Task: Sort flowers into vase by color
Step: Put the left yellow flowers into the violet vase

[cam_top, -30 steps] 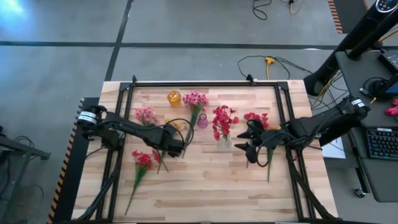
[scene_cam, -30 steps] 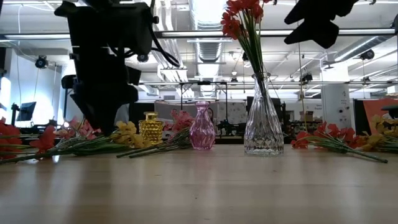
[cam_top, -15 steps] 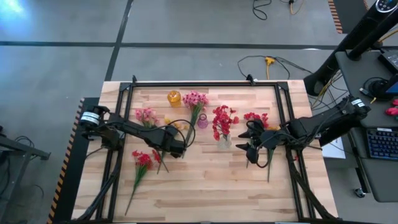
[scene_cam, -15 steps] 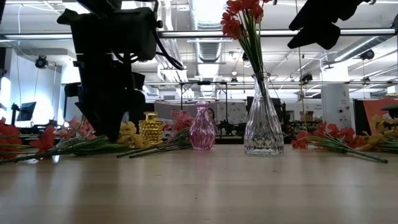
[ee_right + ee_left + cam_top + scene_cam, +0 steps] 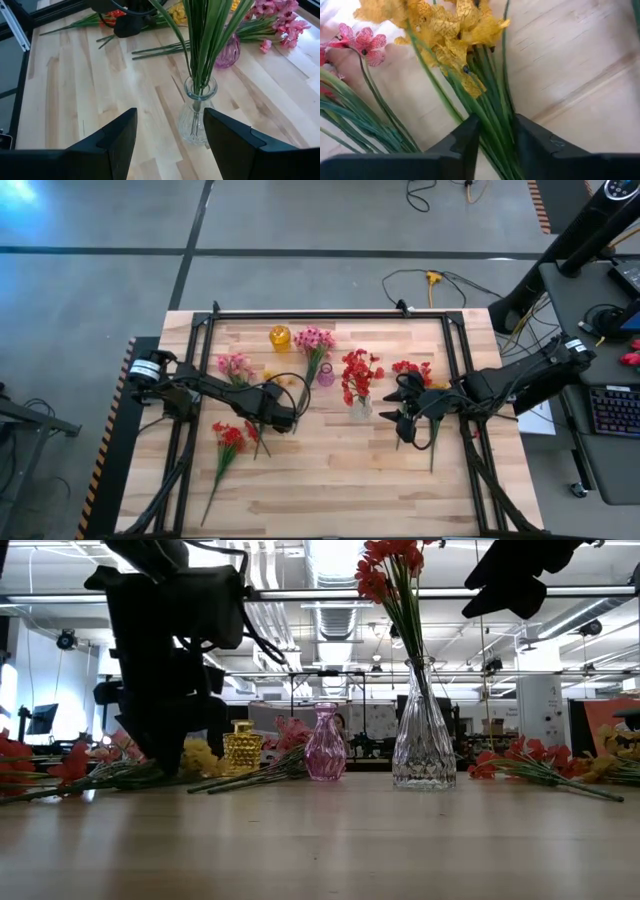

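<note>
My left gripper (image 5: 283, 418) (image 5: 497, 125) is down at the table left of the centre, on the yellow flowers (image 5: 447, 35) that lie flat there. My right gripper (image 5: 392, 412) (image 5: 170, 117) hangs open and empty above the table, right of the clear vase (image 5: 360, 407), which holds red flowers (image 5: 390, 570) upright. A small pink vase (image 5: 325, 743) and a yellow vase (image 5: 241, 745) stand farther back. Pink sprays (image 5: 314, 340) (image 5: 235, 365) and red sprays (image 5: 228, 438) (image 5: 412, 370) lie on the wood. My left gripper has the yellow flowers by their green stems (image 5: 492, 112), a little below the blossoms, pinched between the two fingers (image 5: 470, 137). Several stems fill the gap. The fingers come from above and lie across the stems. The bunch lies on the table.
A black frame (image 5: 330, 315) runs along the table's far edge and both sides. The red spray (image 5: 362, 42) lies close beside the yellow bunch. Bare wood (image 5: 330, 480) stretches along the near half of the table.
My left gripper has moved down toward the table, onto the stems of the yellow flowers. The right arm and the flowers have kept still.
</note>
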